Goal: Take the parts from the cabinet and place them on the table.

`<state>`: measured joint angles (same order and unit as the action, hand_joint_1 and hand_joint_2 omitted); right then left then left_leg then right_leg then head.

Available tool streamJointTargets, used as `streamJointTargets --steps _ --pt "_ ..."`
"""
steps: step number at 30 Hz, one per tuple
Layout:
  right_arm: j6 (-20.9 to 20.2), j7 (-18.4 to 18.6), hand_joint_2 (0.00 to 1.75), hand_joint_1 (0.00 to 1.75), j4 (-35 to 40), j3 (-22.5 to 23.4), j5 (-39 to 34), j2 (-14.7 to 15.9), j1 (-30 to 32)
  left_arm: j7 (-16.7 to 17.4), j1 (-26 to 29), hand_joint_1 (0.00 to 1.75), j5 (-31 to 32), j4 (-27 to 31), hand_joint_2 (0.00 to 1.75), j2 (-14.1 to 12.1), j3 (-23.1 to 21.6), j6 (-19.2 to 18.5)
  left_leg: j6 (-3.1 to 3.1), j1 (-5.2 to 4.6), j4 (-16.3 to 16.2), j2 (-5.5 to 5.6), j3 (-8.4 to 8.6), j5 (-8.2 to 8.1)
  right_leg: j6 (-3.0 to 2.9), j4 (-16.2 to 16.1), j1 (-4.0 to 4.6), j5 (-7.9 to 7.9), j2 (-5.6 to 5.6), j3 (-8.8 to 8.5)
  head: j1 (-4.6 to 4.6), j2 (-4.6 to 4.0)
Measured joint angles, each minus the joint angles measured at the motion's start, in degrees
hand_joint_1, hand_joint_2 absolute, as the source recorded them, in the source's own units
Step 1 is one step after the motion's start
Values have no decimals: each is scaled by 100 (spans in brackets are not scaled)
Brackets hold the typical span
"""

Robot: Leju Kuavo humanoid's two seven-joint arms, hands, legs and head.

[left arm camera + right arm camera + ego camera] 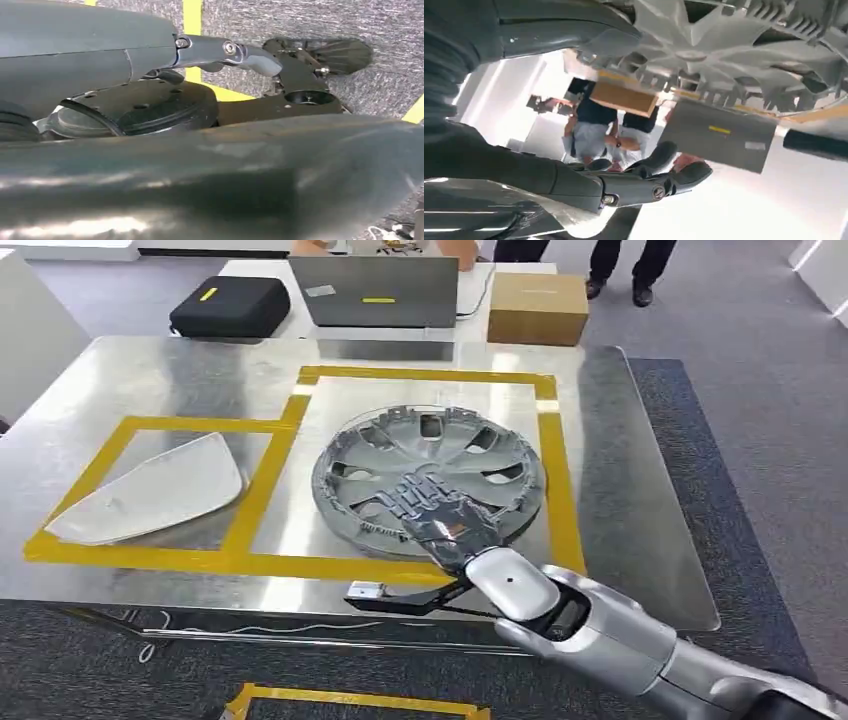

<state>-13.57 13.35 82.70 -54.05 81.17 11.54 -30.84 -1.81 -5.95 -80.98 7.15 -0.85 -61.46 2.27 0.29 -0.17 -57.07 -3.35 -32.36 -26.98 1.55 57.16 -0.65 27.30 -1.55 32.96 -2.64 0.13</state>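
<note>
A grey wheel cover (400, 440) lies flat on the steel table (640, 490), inside the larger yellow-taped square. My right hand (440, 510) reaches over the table's near edge and lies spread over the near part of the cover. In the right wrist view the cover (734, 55) sits close by the thumb, while the fingers (659, 187) stand well apart from it with nothing between them. A white triangular part (160, 490) rests in the left taped area. My left hand (225, 50) hangs over the carpet with a finger stretched out and nothing in it.
Beyond the table's far edge stand a black case (230, 305), a grey laptop (385, 290) and a cardboard box (537, 308). People (620, 260) stand behind them. Yellow tape (350, 700) marks the carpet just in front of the table.
</note>
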Motion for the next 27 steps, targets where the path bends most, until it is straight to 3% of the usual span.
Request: streamJointTargets --steps 12,19,27 --pt "105 112 175 0 683 -293 289 339 9 -72 13 0 -114 -15 0 50 -2 15 0 0 -2 0 1 0 0 0 0 0 0 0 0 0" --pt "774 676 175 0 1330 -278 857 400 237 -208 23 0 -297 -46 0 96 -35 33 0 0 -2 0 0 -4 0 -1 0 1 1 0 0 0" --pt "942 759 175 0 1566 -300 885 400 394 -321 25 0 -306 -61 0 109 -142 7 1 0 -2 0 1 -3 0 -1 0 0 0 -1 0 0"
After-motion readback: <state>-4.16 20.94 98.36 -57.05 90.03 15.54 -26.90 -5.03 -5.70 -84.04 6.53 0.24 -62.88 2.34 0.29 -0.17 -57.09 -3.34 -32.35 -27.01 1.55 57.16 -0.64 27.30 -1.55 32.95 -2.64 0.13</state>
